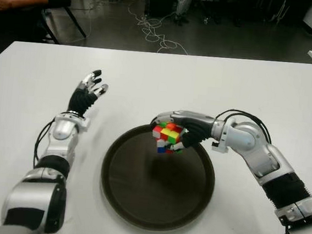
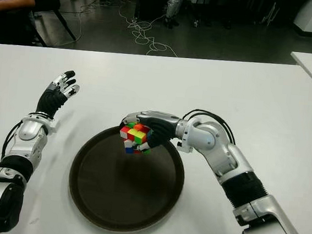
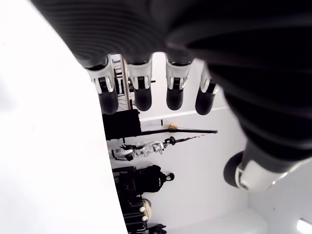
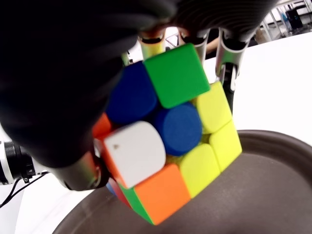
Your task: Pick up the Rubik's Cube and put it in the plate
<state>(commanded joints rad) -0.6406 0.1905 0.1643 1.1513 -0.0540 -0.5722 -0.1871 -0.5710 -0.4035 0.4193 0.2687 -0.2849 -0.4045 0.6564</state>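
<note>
While the Rubik's Cube (image 1: 168, 137) hangs above the far rim of the dark round plate (image 1: 136, 203), the right hand (image 1: 181, 128) clamps it from the right. The right wrist view best shows its scrambled blue, green, yellow, white and orange tiles. Left of the plate, the left hand (image 1: 87, 91) shows with fingers spread, holding nothing, over the white table (image 1: 215, 78).

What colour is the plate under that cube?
Dark brown, plain; the plate shows best in the left eye view.
</note>
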